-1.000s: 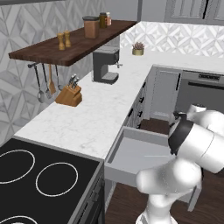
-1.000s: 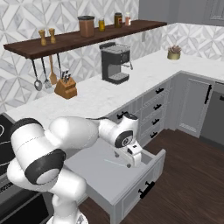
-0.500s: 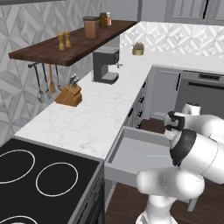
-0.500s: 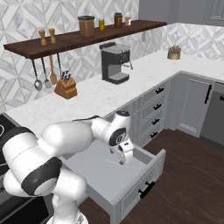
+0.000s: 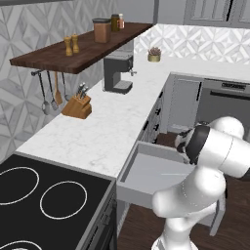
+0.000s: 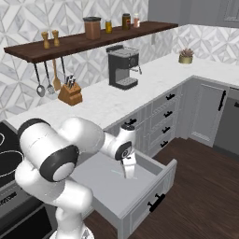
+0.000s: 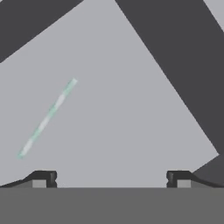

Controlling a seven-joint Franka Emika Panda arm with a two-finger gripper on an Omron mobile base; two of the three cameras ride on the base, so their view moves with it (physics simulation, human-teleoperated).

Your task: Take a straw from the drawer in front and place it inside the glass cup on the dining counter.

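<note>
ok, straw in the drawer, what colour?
The straw is pale grey-white with a faint green tint, lying on the drawer floor; hand view shows it best.

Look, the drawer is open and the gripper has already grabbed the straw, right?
Not quite. The drawer is open, but the gripper is open and holds nothing. The hand view shows the straw lying loose on the drawer floor, off to one side of the fingertips, not between them.
</note>
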